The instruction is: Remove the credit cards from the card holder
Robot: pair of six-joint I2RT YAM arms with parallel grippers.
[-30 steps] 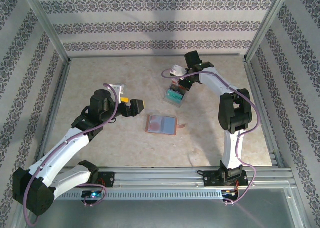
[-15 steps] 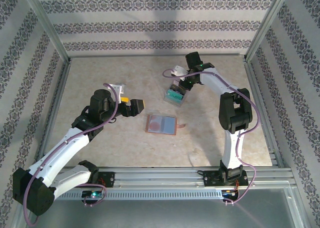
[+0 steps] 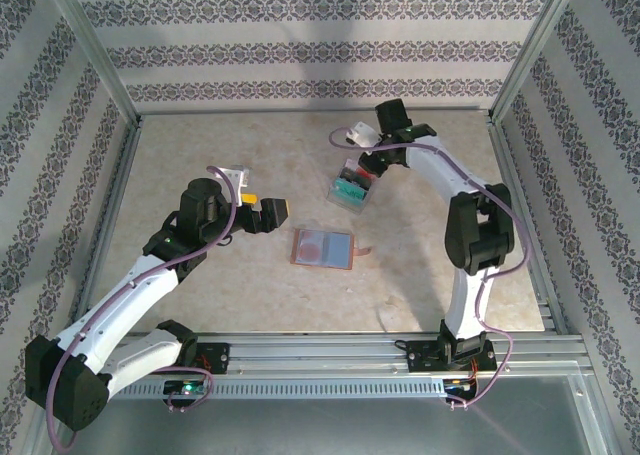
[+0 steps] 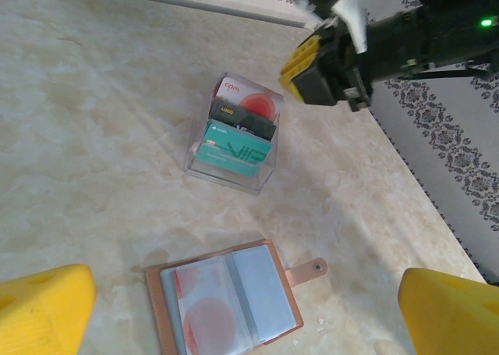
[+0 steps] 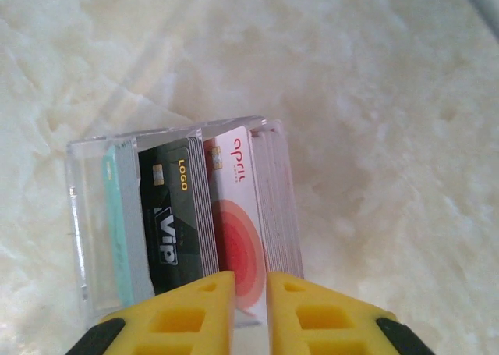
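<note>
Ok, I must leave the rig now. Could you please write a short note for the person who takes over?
Left gripper: open, empty, hanging left of the card holder.
Right gripper: nearly shut, above the clear box, nothing visibly held.
Card holder: lying open on the table.
Done: teal, black and white-red cards stand in the box.
Left: at least one card with a red disc sits in a holder pocket.

The right hand (image 3: 357, 171) has lifted off the cards (image 3: 349, 186).
</note>
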